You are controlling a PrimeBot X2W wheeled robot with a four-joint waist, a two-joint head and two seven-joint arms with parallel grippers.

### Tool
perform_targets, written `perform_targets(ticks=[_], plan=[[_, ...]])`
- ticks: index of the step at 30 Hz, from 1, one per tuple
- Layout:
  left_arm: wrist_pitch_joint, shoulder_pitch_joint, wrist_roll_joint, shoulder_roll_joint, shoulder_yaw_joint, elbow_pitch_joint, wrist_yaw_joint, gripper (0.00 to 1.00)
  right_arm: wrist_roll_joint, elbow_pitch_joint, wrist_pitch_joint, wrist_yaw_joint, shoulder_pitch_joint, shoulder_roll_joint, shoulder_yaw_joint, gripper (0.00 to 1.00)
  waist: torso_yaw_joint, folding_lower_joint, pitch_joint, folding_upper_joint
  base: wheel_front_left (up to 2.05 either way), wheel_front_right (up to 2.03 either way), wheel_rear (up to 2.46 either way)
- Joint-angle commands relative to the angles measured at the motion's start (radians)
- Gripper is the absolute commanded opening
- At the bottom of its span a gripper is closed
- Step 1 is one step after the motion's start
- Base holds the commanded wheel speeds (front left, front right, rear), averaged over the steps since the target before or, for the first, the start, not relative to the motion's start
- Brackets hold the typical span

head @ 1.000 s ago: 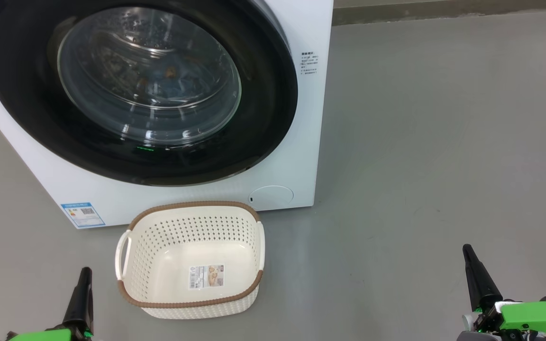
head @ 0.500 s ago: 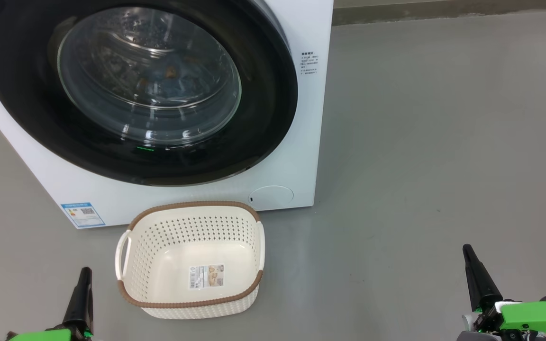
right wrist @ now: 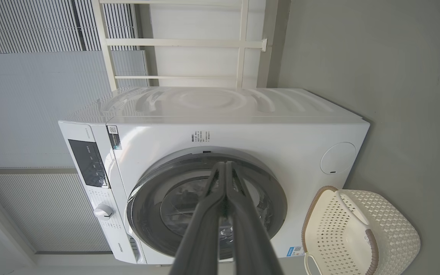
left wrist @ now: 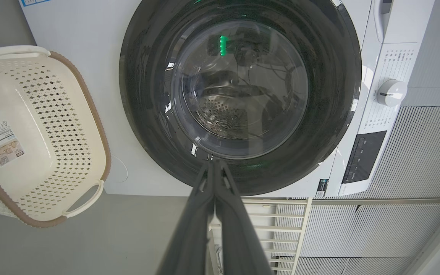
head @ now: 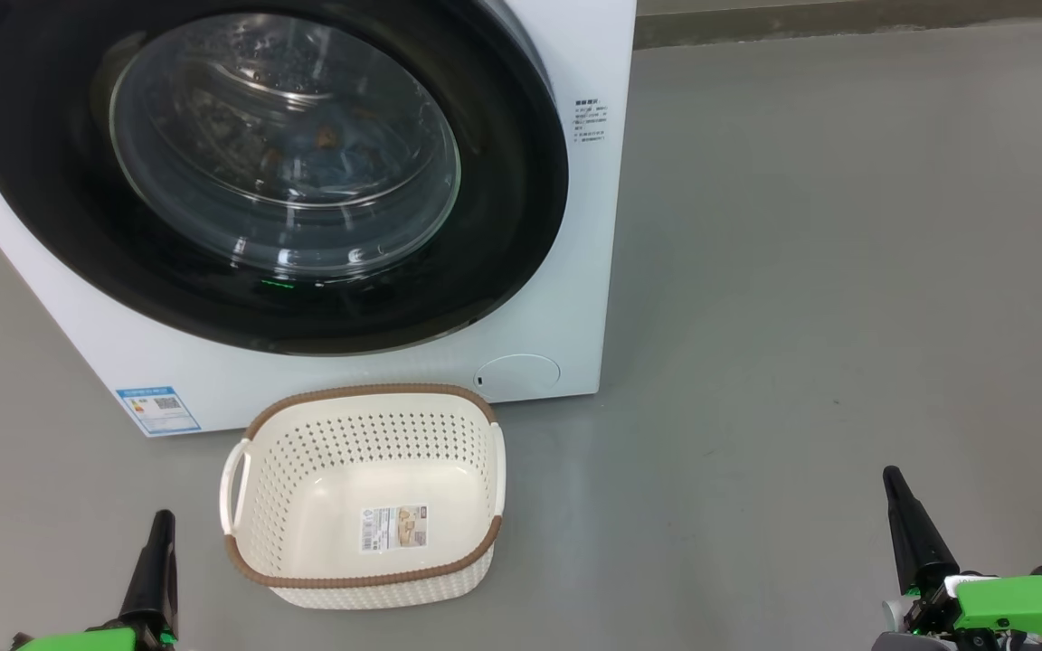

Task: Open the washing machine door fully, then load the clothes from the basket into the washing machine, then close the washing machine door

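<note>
Door-checking is what I take the step in hand to be. The washing machine door (head: 277, 163) sits ahead of and above both end effectors. As far as I can tell its black rim lies flat against the white front of the washing machine (head: 575, 271), but I cannot see whether the latch is engaged. Through the glass I make out a patch of blue and orange cloth, which I take for the clothes (head: 340, 158) lying in the drum. The basket (head: 367, 434) stands on the floor just ahead and to the right of the left end effector (head: 162, 524), empty down to its label. The right end effector (head: 892, 484) hangs well off on the basket's far side, over bare floor. Both have their fingers pressed together and hold nothing. To finish well, I would put one closed tip against the black rim and press straight in, slowly. I would keep it off the bulging glass and bring the arm in wide of the basket so nothing gets nudged.
</note>
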Motion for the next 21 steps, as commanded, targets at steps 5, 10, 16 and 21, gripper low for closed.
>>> perform_targets(ticks=[5,10,16,21], plan=[[0.007,-0.041,0.009,0.014,0.035,-0.019,-0.011,0.0,0.004,-0.025,0.007,-0.001,-0.041,-0.012,0.023,0.0,0.0,0.0,0.0,0.0,0.0,0.0,0.0],[0.007,-0.041,0.009,0.014,0.035,-0.019,-0.011,0.0,0.004,-0.025,0.007,-0.001,-0.041,-0.012,0.023,0.0,0.0,0.0,0.0,0.0,0.0,0.0,0.0],[0.007,-0.041,0.009,0.014,0.035,-0.019,-0.011,0.0,0.004,-0.025,0.007,-0.001,-0.041,-0.012,0.023,0.0,0.0,0.0,0.0,0.0,0.0,0.0,0.0],[0.007,-0.041,0.009,0.014,0.035,-0.019,-0.011,0.0,0.004,-0.025,0.007,-0.001,-0.041,-0.012,0.023,0.0,0.0,0.0,0.0,0.0,0.0,0.0,0.0]])
